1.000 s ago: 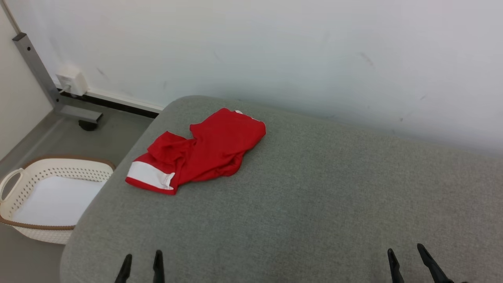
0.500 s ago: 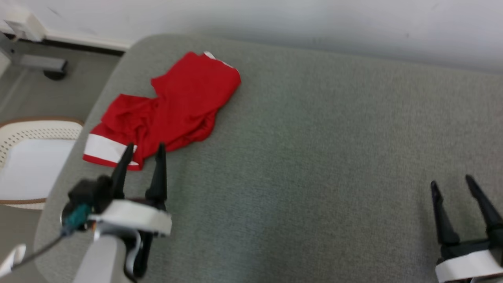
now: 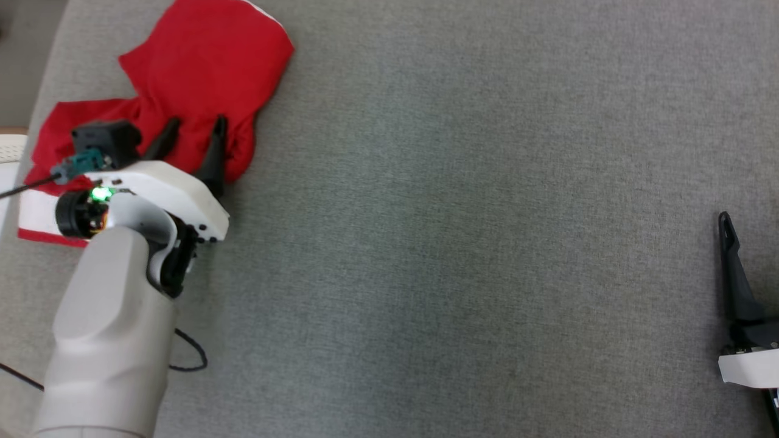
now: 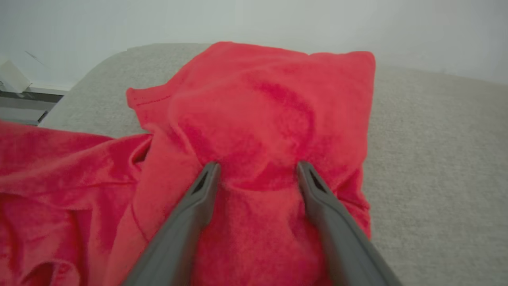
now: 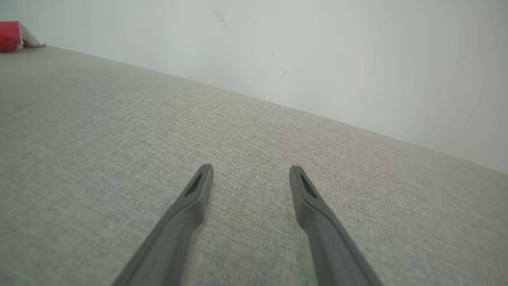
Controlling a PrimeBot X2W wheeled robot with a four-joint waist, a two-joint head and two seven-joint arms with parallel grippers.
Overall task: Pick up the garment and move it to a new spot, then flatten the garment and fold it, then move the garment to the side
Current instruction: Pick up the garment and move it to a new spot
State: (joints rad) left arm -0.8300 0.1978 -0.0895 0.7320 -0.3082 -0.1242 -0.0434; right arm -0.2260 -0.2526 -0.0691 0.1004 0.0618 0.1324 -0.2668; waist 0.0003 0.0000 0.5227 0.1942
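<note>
Crumpled red garment (image 3: 201, 61), white band (image 3: 36, 216) at one end
Left gripper (image 3: 196, 120) spread wide right over it, right gripper (image 5: 251, 167) apart too

The bench (image 3: 462, 243) is covered in grey fabric, its far left corner rounded. A crumpled red garment (image 3: 201, 67) with a white band lies by that corner.

Broad bare grey upholstered surface (image 3: 456, 243) right of the crumpled garment (image 3: 201, 67); wall (image 5: 317, 59) behind.

The garment (image 3: 201, 67) is red with a white band (image 3: 36, 214), the cushion (image 3: 456, 243) flecked grey, the left tool's fingers black.
</note>
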